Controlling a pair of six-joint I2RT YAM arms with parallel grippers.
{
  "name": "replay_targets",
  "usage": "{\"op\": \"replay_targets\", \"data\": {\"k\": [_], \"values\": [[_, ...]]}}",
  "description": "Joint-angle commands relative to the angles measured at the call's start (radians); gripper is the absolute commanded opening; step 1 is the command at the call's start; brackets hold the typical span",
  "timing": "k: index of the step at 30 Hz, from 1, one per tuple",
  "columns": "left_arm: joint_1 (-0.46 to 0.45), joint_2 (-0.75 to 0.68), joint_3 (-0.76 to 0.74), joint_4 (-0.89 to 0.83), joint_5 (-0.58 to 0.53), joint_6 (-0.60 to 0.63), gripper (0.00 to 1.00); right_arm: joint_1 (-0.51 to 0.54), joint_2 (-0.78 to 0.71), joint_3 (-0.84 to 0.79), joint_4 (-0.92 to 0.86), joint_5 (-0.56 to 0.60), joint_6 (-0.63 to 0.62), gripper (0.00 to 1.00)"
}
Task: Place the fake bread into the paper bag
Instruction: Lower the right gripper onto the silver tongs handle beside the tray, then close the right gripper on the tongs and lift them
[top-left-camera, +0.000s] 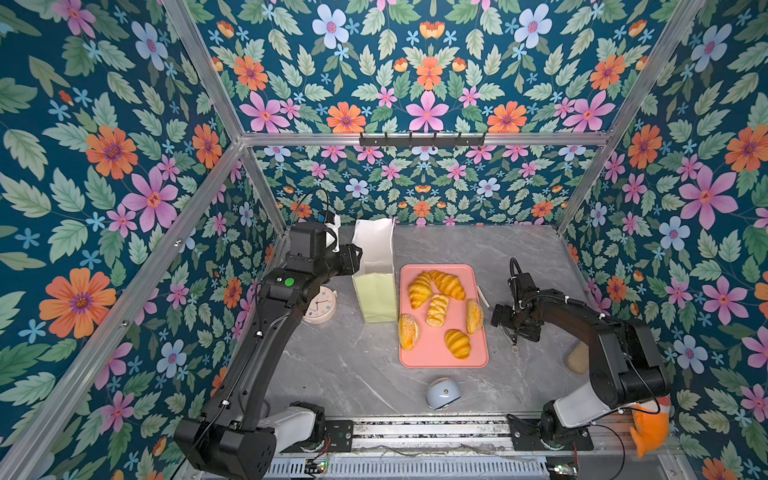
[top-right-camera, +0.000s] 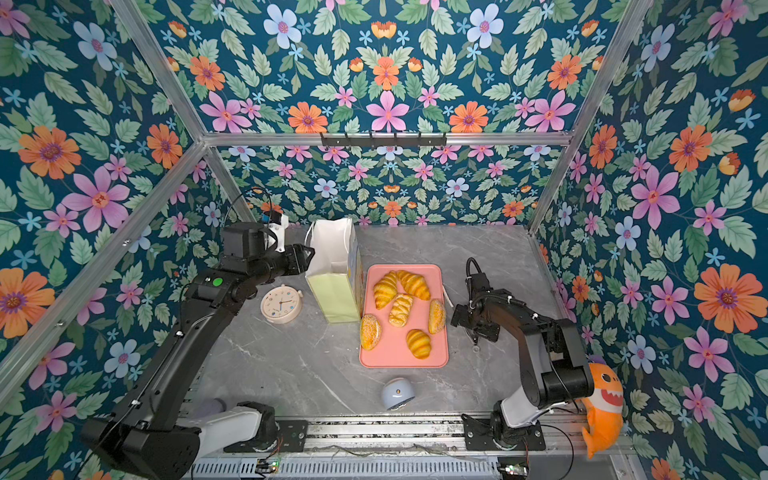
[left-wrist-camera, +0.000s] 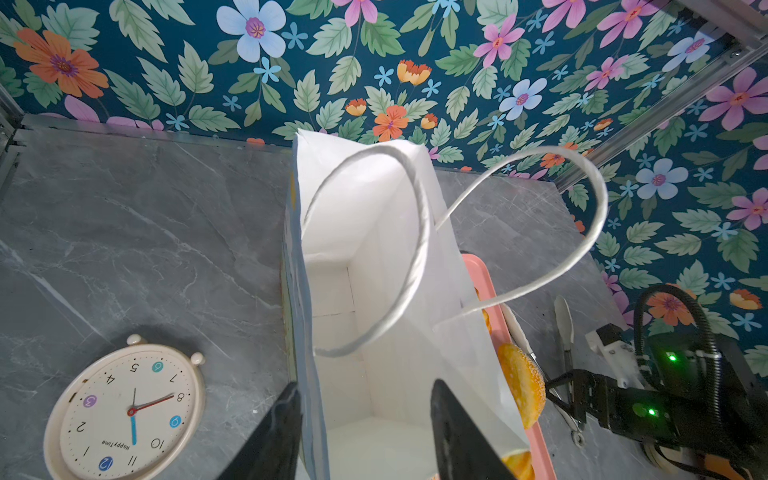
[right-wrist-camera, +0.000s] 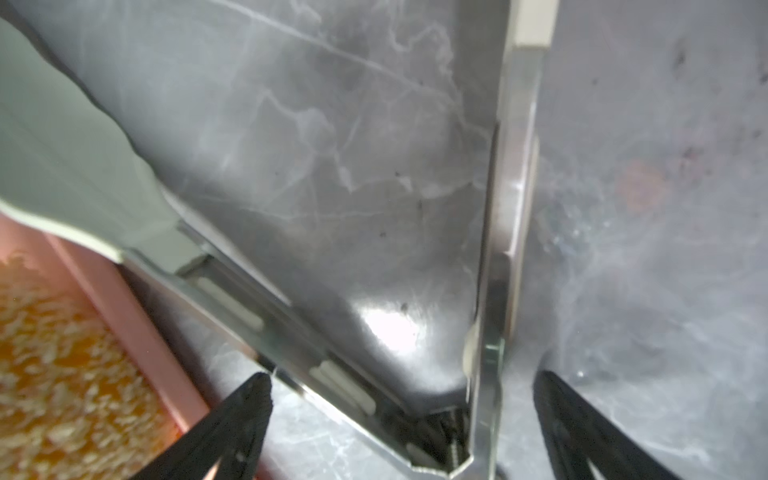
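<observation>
in both top views all six pieces of fake bread (top-left-camera: 437, 309) lie on the pink tray (top-left-camera: 440, 357), and none is in the paper bag (top-left-camera: 374, 299). the bag stands upright just beside the tray's left edge. the left gripper (top-left-camera: 355, 253) sits at the bag's rim on the side away from the tray. the right gripper (top-left-camera: 505, 322) hangs low over the tongs (top-left-camera: 482, 295), which lie on the surface (top-left-camera: 332, 365) just right of the tray. this looks like the set-up step: one arm minds the bag's mouth while the other goes for the tool.

in the left wrist view the left gripper (left-wrist-camera: 365, 386) has its jaws apart, one outside the paper bag (left-wrist-camera: 353, 291) wall and one over the open mouth. nothing looks pinched. the bag's floor is bare, and a seeded bun of the fake bread (left-wrist-camera: 521, 386) shows past the far wall on the tray (left-wrist-camera: 486, 282).

in the right wrist view the right gripper (right-wrist-camera: 401, 376) is spread wide and straddles the tongs (right-wrist-camera: 498, 208) near their joined end, without clamping them. a seeded bun (right-wrist-camera: 62, 374) lies on the tray (right-wrist-camera: 124, 316) just beside one jaw.

the next move likely calls for a square close on the tongs without skidding them, then a lift.
</observation>
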Motion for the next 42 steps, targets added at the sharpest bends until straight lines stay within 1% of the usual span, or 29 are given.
{"op": "replay_targets", "data": {"k": [1, 8, 10, 12, 14, 17, 21, 23, 27, 28, 31, 34, 37, 40, 42], "values": [[0.001, -0.009, -0.004, 0.021, 0.009, 0.014, 0.52, 0.002, 0.014, 0.014, 0.021, 0.023, -0.019, 0.99], [0.000, -0.004, -0.006, 0.025, 0.016, 0.014, 0.52, 0.002, 0.065, 0.057, 0.031, 0.017, -0.029, 0.98], [0.000, -0.003, -0.006, 0.025, 0.018, 0.013, 0.52, 0.003, 0.082, 0.073, 0.023, 0.015, -0.029, 0.94], [0.001, -0.006, -0.007, 0.024, 0.016, 0.013, 0.52, 0.002, 0.081, 0.074, 0.021, 0.019, -0.029, 0.88], [0.001, -0.006, -0.007, 0.022, 0.015, 0.014, 0.52, 0.003, 0.071, 0.067, 0.026, 0.014, -0.029, 0.84], [0.001, -0.005, -0.007, 0.023, 0.015, 0.014, 0.52, 0.003, 0.073, 0.063, 0.031, 0.011, -0.027, 0.79], [0.001, -0.006, -0.009, 0.023, 0.019, 0.011, 0.52, 0.003, 0.083, 0.077, 0.016, 0.023, -0.026, 0.68], [0.001, -0.009, -0.009, 0.019, 0.019, 0.011, 0.52, 0.003, 0.083, 0.075, 0.017, 0.025, -0.026, 0.66], [0.001, -0.019, -0.009, 0.014, 0.016, 0.010, 0.52, 0.003, 0.083, 0.072, 0.021, 0.019, -0.029, 0.57], [0.001, -0.022, -0.009, 0.015, 0.016, 0.010, 0.52, 0.003, 0.112, 0.072, 0.020, 0.016, -0.029, 0.56], [0.000, -0.026, -0.009, 0.015, 0.019, 0.010, 0.52, 0.003, 0.121, 0.078, 0.008, 0.016, -0.027, 0.57], [0.000, -0.026, -0.009, 0.013, 0.019, 0.010, 0.52, 0.002, 0.111, 0.074, -0.004, 0.027, -0.029, 0.61], [0.000, -0.025, -0.012, 0.016, 0.021, 0.010, 0.52, 0.005, 0.104, 0.070, -0.022, 0.032, -0.034, 0.63], [0.001, -0.020, -0.021, 0.023, 0.020, 0.018, 0.52, 0.027, 0.115, 0.081, -0.051, 0.061, -0.032, 0.65], [0.001, -0.015, -0.023, 0.019, 0.020, 0.017, 0.52, 0.029, 0.131, 0.086, -0.056, 0.058, -0.030, 0.64]]}}
